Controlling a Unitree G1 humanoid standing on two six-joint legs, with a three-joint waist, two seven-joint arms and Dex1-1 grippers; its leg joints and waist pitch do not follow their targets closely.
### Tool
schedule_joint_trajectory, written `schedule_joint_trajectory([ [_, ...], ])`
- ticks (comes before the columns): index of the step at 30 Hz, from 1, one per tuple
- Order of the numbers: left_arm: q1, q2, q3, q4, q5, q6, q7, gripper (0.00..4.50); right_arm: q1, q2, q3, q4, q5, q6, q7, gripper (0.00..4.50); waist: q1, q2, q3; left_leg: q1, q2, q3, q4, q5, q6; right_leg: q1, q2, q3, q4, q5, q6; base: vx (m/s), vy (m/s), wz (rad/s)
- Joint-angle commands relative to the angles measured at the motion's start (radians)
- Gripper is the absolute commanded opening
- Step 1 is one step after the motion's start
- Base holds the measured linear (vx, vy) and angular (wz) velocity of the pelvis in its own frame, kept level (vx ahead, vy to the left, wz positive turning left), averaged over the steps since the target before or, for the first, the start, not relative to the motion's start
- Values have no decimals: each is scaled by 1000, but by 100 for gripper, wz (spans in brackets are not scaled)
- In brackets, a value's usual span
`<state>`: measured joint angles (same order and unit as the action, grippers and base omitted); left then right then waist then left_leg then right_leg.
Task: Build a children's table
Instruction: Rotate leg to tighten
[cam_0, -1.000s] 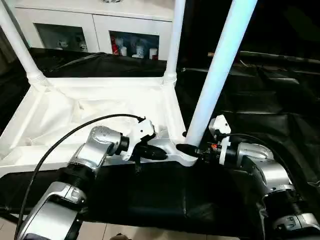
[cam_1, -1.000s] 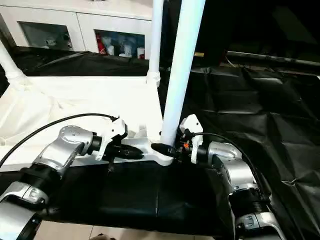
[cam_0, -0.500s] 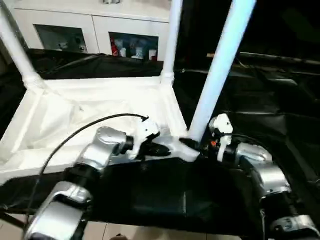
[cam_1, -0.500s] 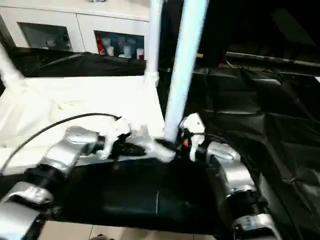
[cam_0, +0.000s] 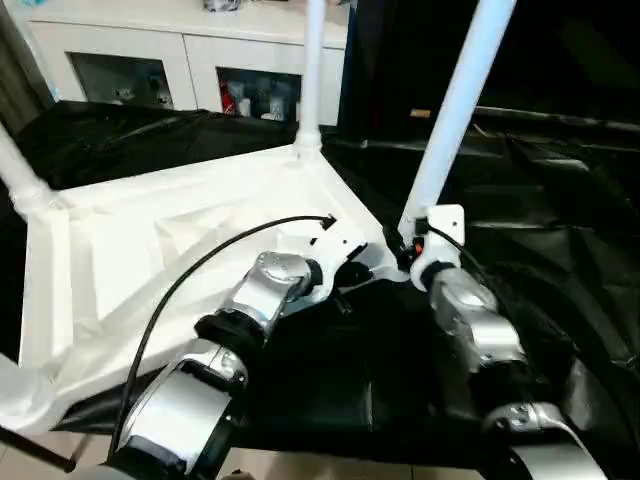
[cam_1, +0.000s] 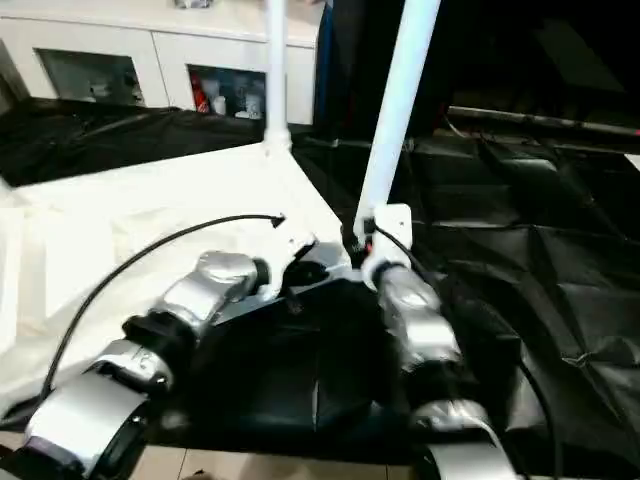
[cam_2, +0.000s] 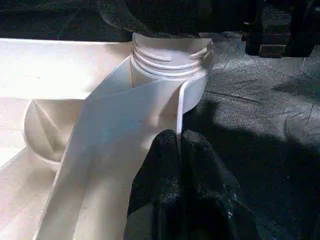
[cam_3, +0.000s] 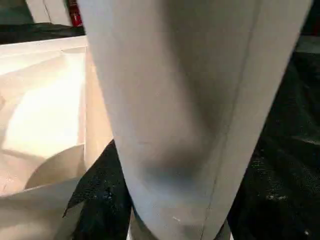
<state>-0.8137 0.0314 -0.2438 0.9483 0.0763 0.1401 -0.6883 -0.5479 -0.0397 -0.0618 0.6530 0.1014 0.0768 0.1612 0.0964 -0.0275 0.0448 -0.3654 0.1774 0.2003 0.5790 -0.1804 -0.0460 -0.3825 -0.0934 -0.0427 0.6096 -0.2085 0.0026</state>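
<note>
- Working at the near corner of the upturned white tabletop, which lies on the black-draped table, we see four legs standing in its sockets.
- Our left gripper has its fingers pinched together on a thin rim of the corner socket.
- Our right gripper has its fingers clamped around the base of the nearest leg, just above that socket.
</note>
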Motion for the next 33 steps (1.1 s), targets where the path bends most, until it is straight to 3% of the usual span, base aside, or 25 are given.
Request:
schedule_joint_trajectory([
  [1, -12, 2, 25, 40, 15, 1, 102, 0, 41, 50, 52, 38, -7, 15, 52, 196, -4, 3, -52, 15, 51, -27, -78, -235, 6, 29, -60, 39, -80, -143, -192, 0, 0, 0],
  [2, -14, 5, 24, 46, 16, -3, 100, 0, 44, 50, 51, 24, 10, 10, 88, 196, -5, 2, -52, 16, 51, -27, -78, -241, 5, 29, -59, 39, -81, -148, -191, 0, 0, 0],
  [5, -17, 14, 24, 56, 16, -17, 91, 0, 49, 44, 48, -4, 44, 2, 156, 265, -4, 0, -52, 16, 53, -28, -79, -258, 8, 30, -61, 39, -83, -170, -188, 0, 0, 0],
  [8, -15, 29, 21, 56, 17, -40, 58, 0, 55, 16, 64, -31, 51, 16, 226, 287, -10, -3, -52, 7, 52, -31, -80, -252, 26, 35, -61, 38, -81, -150, -183, 0, 0, 0],
  [12, 36, 88, -5, -4, 1, -53, -127, 0, 95, -109, 132, -124, 74, 71, 474, 287, -19, -5, -51, 5, 52, -30, -76, -234, 42, 37, -61, 37, -81, -150, -202, 0, 0, 0],
  [16, 63, 119, -15, -36, -9, -77, -210, 0, 114, -165, 158, -163, 80, 91, 571, 287, -21, -7, -52, 3, 54, -27, -70, -193, 72, 39, -63, 37, -76, -100, -228, 0, 0, 0],
  [17, 85, 143, -23, -67, -21, -96, -275, 0, 120, -196, 166, -175, 78, 94, 615, 287, -19, -6, -52, 7, 57, -27, -71, -194, 68, 38, -63, 36, -77, -105, -238, 0, 0, 0],
  [18, 123, 179, -35, -129, -53, -109, -386, 0, 127, -230, 172, -189, 76, 96, 676, 287, -22, -9, -51, 5, 57, -27, -71, -196, 67, 38, -63, 36, -75, -108, -244, 0, 0, 0],
  [19, 132, 187, -37, -145, -62, -110, -412, 0, 128, -236, 173, -192, 76, 97, 690, 287, -24, -6, -51, 2, 59, -28, -73, -194, 68, 39, -62, 36, -72, -105, -250, 0, 0, 0],
  [20, 164, 218, -51, -215, -95, -72, -501, 0, 131, -255, 181, -204, 84, 99, 735, 287, -25, -4, -51, 12, 61, -26, -72, -208, 64, 31, -61, 37, -74, -113, -259, 0, 0, 0],
  [23, 198, 254, -69, -297, -123, -18, -583, 0, 132, -271, 191, -220, 101, 110, 780, 287, -23, -6, -50, 11, 62, -23, -73, -203, 58, 31, -61, 37, -69, -106, -272, 0, 0, 0],
  [25, 215, 271, -74, -332, -132, 1, -613, 0, 135, -278, 199, -233, 108, 115, 808, 287, -18, 1, -49, 14, 65, -22, -75, -203, 55, 29, -58, 37, -67, -97, -271, 0, 0, 0],
  [27, 232, 287, -80, -364, -134, 14, -633, 0, 139, -283, 210, -242, 111, 118, 836, 287, -15, -6, -49, 11, 63, -22, -74, -201, 51, 32, -61, 37, -65, -97, -269, 0, 0, 0],
  [30, 241, 293, -80, -379, -135, 19, -637, 0, 140, -284, 217, -243, 112, 116, 849, 287, -14, -5, -49, 12, 61, -21, -73, -200, 49, 30, -62, 38, -69, -115, -262, 0, 0, 0],
  [31, 246, 295, -78, -389, -135, 24, -638, 0, 140, -284, 220, -242, 111, 116, 860, 272, -14, -11, -48, 11, 61, -21, -74, -203, 47, 30, -61, 38, -70, -127, -257, 0, 0, 0],
  [33, 255, 300, -76, -412, -139, 42, -643, 0, 140, -281, 221, -237, 108, 108, 870, 253, -13, -9, -50, 12, 62, -22, -73, -196, 43, 30, -63, 39, -68, -128, -254, 0, 0, 0],
])
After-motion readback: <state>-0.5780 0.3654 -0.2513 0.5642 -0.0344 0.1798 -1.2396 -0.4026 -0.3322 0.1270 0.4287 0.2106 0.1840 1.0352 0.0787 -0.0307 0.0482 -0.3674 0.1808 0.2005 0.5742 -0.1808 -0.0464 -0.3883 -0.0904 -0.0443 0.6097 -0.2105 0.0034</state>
